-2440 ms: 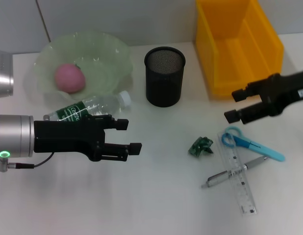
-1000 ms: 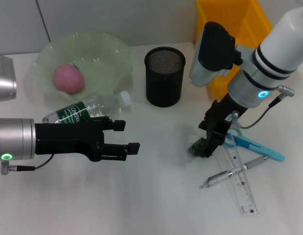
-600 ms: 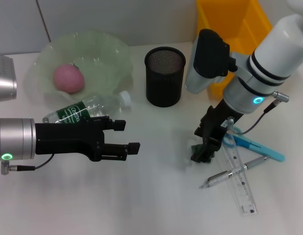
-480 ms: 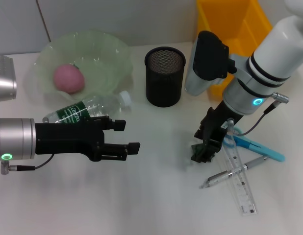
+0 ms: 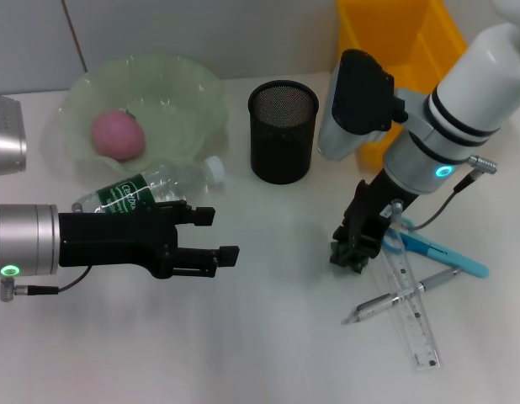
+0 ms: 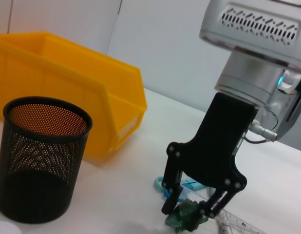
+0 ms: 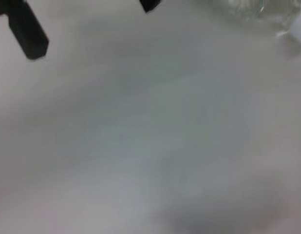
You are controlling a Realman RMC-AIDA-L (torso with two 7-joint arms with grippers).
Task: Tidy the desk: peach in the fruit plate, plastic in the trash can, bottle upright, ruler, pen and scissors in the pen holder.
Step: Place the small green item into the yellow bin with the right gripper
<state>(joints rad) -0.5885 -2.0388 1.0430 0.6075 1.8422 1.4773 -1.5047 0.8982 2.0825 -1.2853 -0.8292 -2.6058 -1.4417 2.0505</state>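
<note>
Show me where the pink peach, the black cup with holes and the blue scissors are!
peach (image 5: 119,135), head view, middle of the fruit.
pen holder (image 5: 281,147), head view, mesh side wall.
scissors (image 5: 449,255), head view, blue blade part.

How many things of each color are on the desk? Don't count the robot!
Green: 3, fruit plate, bottle, plastic scrap
Pink: 1, peach
Black: 1, pen holder
Yellow: 1, bin
Blue: 1, scissors
Silver: 1, pen
Clear: 1, ruler
Total: 9

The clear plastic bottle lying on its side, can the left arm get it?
Probably yes. The clear plastic bottle lies right beside the open left gripper, nothing between them; the right gripper is busy far off.
</note>
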